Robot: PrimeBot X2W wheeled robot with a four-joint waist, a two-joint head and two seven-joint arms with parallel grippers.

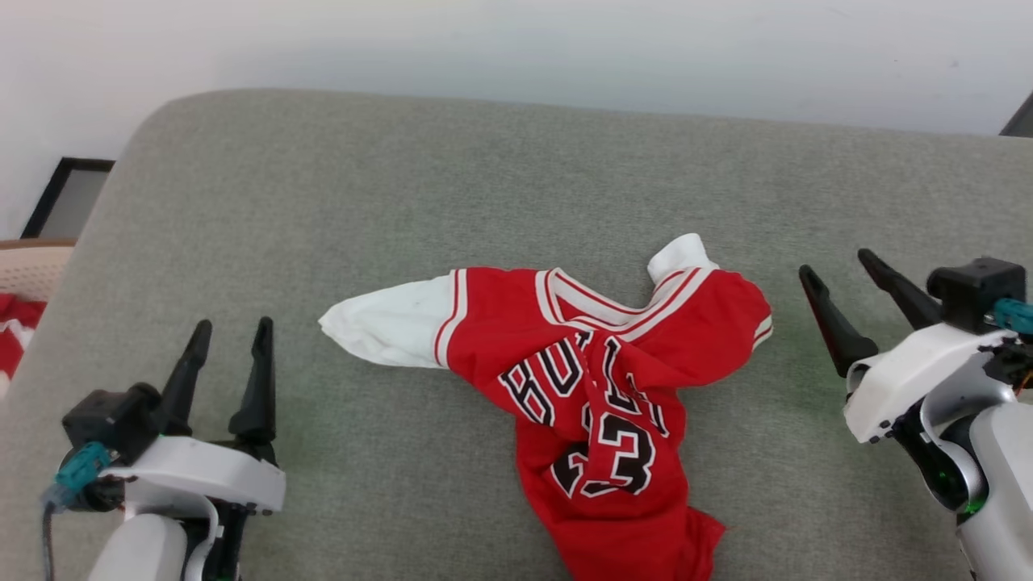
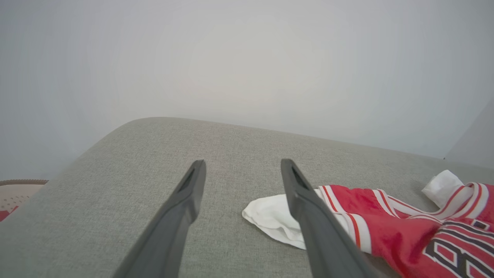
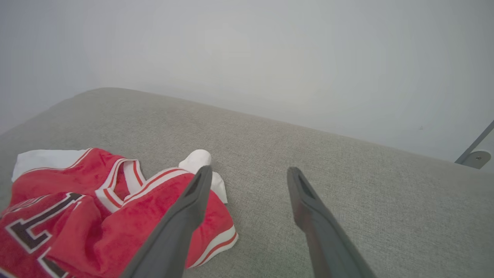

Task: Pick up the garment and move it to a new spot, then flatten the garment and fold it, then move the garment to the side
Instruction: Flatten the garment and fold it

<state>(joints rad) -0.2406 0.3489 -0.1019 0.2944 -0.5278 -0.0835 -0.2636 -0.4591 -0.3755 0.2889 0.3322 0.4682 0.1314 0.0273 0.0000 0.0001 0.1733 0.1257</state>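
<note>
Red jersey shirt with white short sleeves, red-white striped trim, black white-outlined lettering and the number 23 lies crumpled near the middle of a grey fabric-covered cushion. Collar faces the far edge, hem the near edge. One white sleeve is spread toward the robot's left; the other is bunched at the far right shoulder. Body fabric is twisted across the lettering.

Left hand: fingers spread apart, holding nothing, well clear of the shirt on its left. Right hand: likewise spread and empty, near the shirt's right shoulder, not touching it.

Off the cushion's left edge sits a pale perforated container with red cloth inside.
</note>
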